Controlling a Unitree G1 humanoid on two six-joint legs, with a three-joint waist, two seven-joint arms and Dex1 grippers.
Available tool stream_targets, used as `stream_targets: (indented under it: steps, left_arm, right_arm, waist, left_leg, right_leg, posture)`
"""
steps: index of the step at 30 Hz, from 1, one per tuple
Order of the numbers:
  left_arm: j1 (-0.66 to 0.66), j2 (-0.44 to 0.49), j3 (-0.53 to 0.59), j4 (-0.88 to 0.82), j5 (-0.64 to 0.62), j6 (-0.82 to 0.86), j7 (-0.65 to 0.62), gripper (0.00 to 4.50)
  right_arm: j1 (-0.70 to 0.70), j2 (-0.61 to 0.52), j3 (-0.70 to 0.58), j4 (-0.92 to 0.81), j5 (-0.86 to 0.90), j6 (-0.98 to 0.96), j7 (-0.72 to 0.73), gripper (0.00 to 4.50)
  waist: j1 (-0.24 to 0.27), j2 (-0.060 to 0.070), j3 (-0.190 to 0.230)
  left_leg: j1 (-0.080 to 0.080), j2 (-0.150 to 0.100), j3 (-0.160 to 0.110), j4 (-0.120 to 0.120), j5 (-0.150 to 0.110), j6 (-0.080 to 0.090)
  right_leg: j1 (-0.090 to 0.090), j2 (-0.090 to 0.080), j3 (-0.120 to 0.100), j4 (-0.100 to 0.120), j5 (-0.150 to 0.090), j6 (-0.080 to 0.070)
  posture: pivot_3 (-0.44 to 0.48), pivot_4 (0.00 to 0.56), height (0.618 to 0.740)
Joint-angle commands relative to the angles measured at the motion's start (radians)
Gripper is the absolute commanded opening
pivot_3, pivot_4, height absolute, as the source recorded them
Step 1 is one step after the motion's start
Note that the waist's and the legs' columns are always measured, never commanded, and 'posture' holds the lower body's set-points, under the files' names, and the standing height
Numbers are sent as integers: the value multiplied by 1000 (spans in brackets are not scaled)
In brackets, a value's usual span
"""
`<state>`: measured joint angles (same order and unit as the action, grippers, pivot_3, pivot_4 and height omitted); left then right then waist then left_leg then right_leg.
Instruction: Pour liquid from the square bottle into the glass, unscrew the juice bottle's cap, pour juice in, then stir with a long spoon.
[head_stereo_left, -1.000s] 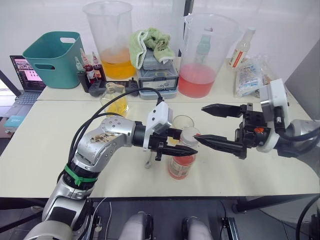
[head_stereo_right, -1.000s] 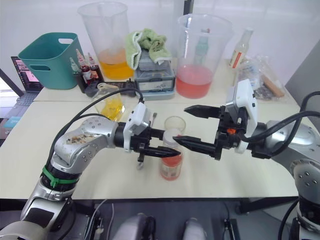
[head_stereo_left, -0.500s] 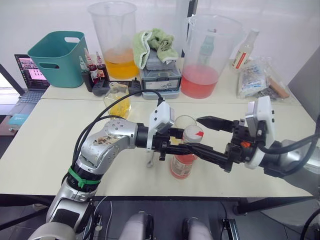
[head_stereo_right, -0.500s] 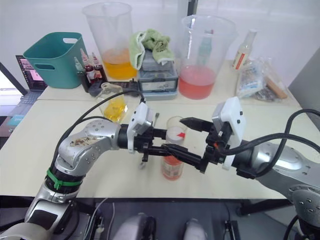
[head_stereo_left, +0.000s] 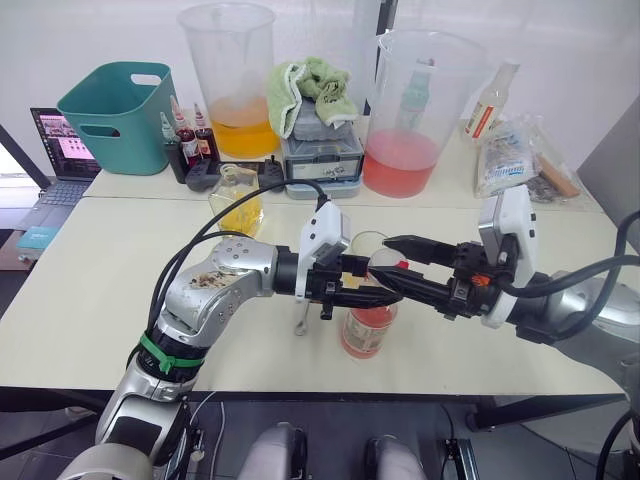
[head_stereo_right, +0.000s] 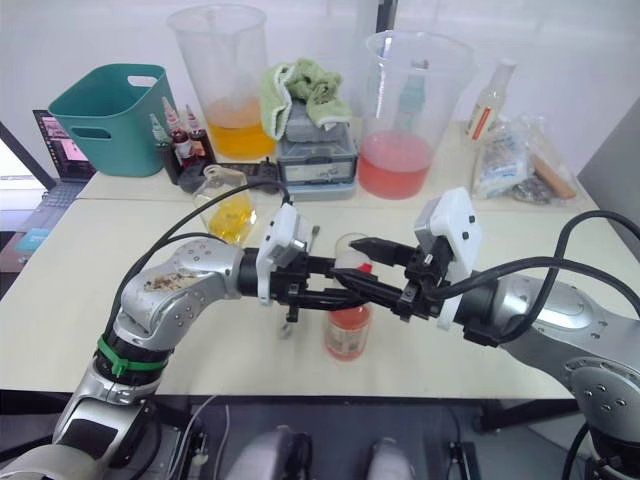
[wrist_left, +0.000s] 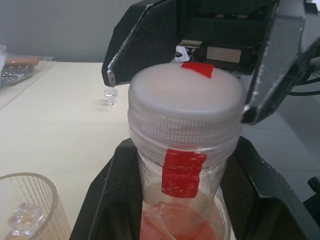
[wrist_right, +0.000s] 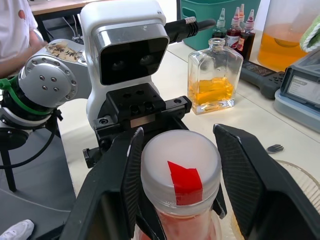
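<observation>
Near edge of the cream table (head_stereo_left: 90, 300), centre: juice bottle (head_stereo_left: 368, 325) standing upright, red liquid in its lower part, translucent white cap (wrist_right: 180, 169) on, with a strip of red tape across the top and down the neck.

Left gripper (head_stereo_left: 372, 281) comes in from the left and is clamped on the bottle's neck just under the cap; in the left wrist view the black fingers (wrist_left: 107, 200) press against the neck on both sides.

Right gripper (head_stereo_left: 385, 265) comes in from the right at cap height. Its two fingers (wrist_right: 245, 175) sit either side of the cap, spread a little wider than it; a narrow gap shows on one side, the other side reads as touching or nearly so. Cannot tell whether it truly grips.

Just behind the bottle: ribbed clear glass (head_stereo_left: 366, 246), upright, partly masked by both grippers. A long spoon (head_stereo_left: 299, 322) lies flat on the table left of the bottle, under the left wrist.

Further back, left of centre: square bottle (head_stereo_left: 238, 198) with amber liquid, upright, well apart from the glass.

Far table: teal bin (head_stereo_left: 112, 112) at left, small dye bottles (head_stereo_left: 182, 140) beside it, big jug of orange liquid (head_stereo_left: 232, 82), green cloth (head_stereo_left: 306, 85) on a grey box, big jug of pink liquid (head_stereo_left: 415, 110), bagged items at right.
</observation>
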<state>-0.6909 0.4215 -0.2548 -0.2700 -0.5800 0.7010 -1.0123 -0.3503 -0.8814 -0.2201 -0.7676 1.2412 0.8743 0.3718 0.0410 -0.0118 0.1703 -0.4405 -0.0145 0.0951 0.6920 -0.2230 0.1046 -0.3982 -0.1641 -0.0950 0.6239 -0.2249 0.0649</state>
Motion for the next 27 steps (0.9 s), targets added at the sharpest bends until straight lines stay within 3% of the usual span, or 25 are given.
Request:
stream_targets:
  steps: [1, 6, 9, 11, 13, 22, 27]
  left_arm:
    - [3, -1, -26, 16, 17, 22, 8, 1602]
    - [5, 2, -26, 12, 17, 22, 6, 1602]
    - [7, 12, -27, 7, 15, 23, -6, 1602]
    - [8, 16, -27, 3, 16, 24, -6, 1602]
    - [14, 24, -22, -8, 13, 28, -4, 1602]
    - [47, 81, 8, -74, -22, 76, 6, 1602]
    - [49, 95, 14, -96, -33, 95, 14, 1602]
  right_arm:
    - [-1, -13, -3, -21, -19, -26, 25, 2358]
    - [-12, -10, 4, -14, -35, -36, 49, 2358]
    - [-61, -13, 47, 36, -40, -41, 167, 2358]
    - [-103, -13, 72, 94, -57, -38, 230, 1841]
    - [-138, -26, 103, 150, -120, -56, 309, 1649]
    - [-332, -44, 292, 439, -375, -280, 946, 1649]
    - [-505, 6, 375, 660, -486, -372, 1186, 1649]
  waist:
    - [0, 0, 0]
    - [0, 0, 0]
    - [-1, 0, 0]
    - [-4, 0, 0]
    - [-3, 0, 0]
    - [-13, 0, 0]
    - [-24, 0, 0]
  left_leg:
    - [0, 0, 0, 0, 0, 0]
    - [0, 0, 0, 1, 0, 0]
    - [0, 0, 0, 1, 0, 0]
    - [0, 0, 0, 1, 0, 1]
    - [0, 1, 0, 1, -2, 3]
    - [0, 1, 0, 1, -3, 4]
    - [0, 1, 0, 0, 0, -1]
  right_leg:
    - [0, 0, 0, 0, 0, 0]
    - [0, 0, 0, 0, 0, 0]
    - [0, 0, 0, 0, 0, 0]
    - [0, 0, 0, 0, 0, 0]
    - [0, 1, 0, 0, 0, 0]
    - [-1, 2, 0, 0, 0, 0]
    - [-2, 2, 0, 0, 0, 0]
  posture:
    - [0, 150, 739]
    - [0, 150, 739]
    - [0, 150, 739]
    - [0, 150, 739]
    - [0, 150, 739]
    - [0, 150, 739]
    - [0, 150, 739]
